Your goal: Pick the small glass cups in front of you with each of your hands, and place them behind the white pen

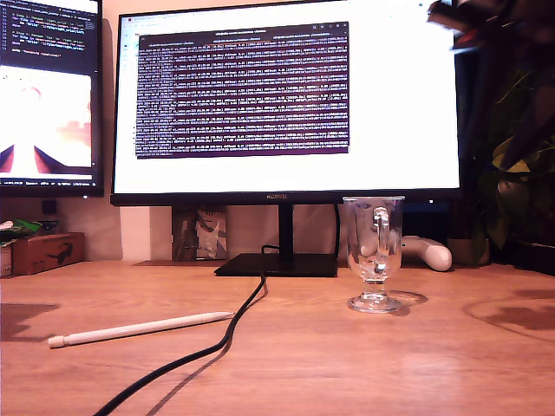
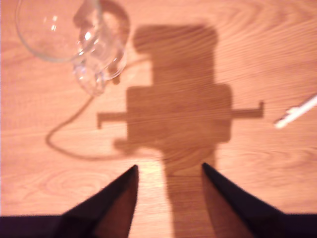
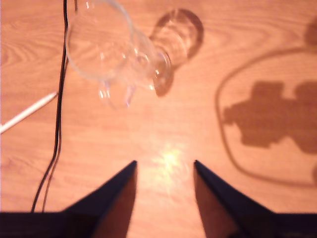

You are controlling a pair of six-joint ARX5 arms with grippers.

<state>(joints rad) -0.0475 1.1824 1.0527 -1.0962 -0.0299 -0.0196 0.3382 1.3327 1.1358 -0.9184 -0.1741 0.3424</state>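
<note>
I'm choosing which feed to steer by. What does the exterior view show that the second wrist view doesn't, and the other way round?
Only the exterior view: the monitor and a dark arm part at that view's top right. Only the second wrist view: my second tool, open above bare wood, plus an arm-shaped shadow. Both: one upright glass cup, the white pen, the black cable and the wooden table.

A glass cup (image 1: 374, 251) stands on the desk (image 1: 347, 364) before the monitor (image 1: 286, 104), the white pen (image 1: 139, 328) lying to the exterior view's left, beside the cable (image 1: 227, 334).
</note>
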